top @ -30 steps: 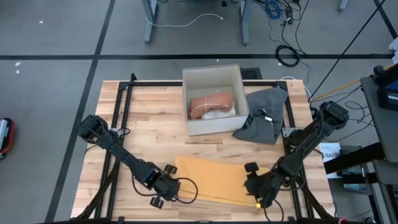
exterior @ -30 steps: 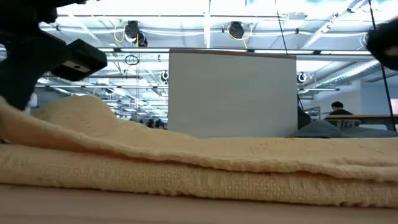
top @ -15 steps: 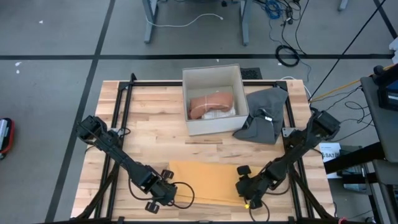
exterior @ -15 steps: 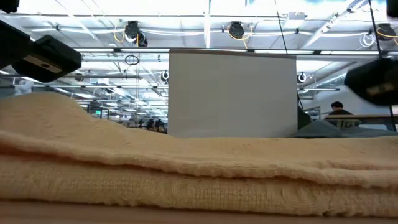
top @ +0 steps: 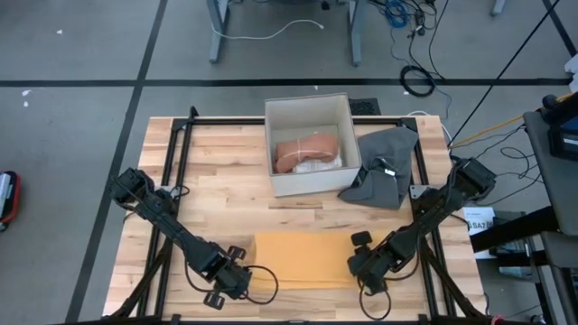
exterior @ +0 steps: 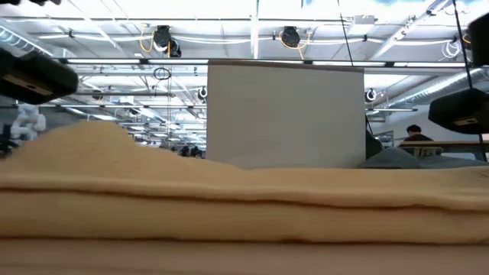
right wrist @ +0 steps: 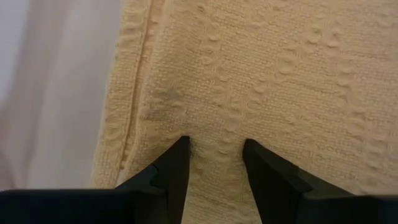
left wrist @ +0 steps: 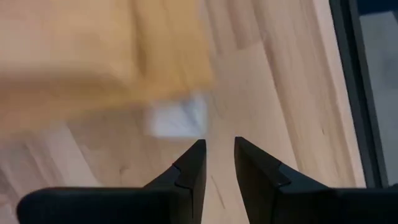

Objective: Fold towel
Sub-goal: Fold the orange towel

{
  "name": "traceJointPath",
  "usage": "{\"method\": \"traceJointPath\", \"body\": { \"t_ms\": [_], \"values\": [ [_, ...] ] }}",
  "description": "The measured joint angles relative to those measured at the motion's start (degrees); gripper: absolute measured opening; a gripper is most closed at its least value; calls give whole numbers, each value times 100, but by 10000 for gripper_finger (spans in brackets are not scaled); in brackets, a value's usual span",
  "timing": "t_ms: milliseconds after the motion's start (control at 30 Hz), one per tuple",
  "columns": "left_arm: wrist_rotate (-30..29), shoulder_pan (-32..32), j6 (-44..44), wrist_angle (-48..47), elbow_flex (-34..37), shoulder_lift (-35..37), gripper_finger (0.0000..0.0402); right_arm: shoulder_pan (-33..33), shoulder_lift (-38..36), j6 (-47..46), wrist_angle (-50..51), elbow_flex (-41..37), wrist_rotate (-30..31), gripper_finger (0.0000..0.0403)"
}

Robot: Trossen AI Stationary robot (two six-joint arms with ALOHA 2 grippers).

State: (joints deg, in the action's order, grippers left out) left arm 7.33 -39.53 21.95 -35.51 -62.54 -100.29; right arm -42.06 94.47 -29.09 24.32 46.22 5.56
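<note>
The wooden table (top: 226, 171) is seen from above with a black frame around its edges, and both dark arms are stretched toward its near edge. A white open box (top: 310, 143), holding a reddish-brown bundle (top: 305, 150), is placed at the far middle of the table, and a grey cloth (top: 384, 167) is heaped just beside it on the right. The yellow towel (top: 302, 260) is laid folded into a flat rectangle near the front edge, between the two grippers; in the low view it is shown as stacked layers filling the foreground, with the box behind it. The right gripper (right wrist: 214, 144) is set at the towel's right end, its fingers parted a little way and pressed against the woven cloth, with no fold of towel between the tips. The left gripper (left wrist: 217, 144) is placed just off the towel's left end, its fingers narrowly apart over bare wood with nothing between them.
</note>
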Motion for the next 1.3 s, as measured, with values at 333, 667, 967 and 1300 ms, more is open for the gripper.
{"method": "traceJointPath", "body": {
  "t_ms": [333, 667, 967, 1300],
  "values": [
    [-2744, 162, -236, -529, 2, 0, 87, -1, -159, 305, 1104, -2, -81, 143],
    [-4401, 692, -556, 931, 872, 0, 87, -7, -475, 34, 1720, -43, -21, 143],
    [-4740, 822, -908, 3051, 1697, -2, 87, 4, -919, 100, 759, -40, 940, 143],
    [-4487, 796, -1602, 4021, 1919, 0, 87, 458, -725, 18, -20, -317, 953, 143]
  ]
}}
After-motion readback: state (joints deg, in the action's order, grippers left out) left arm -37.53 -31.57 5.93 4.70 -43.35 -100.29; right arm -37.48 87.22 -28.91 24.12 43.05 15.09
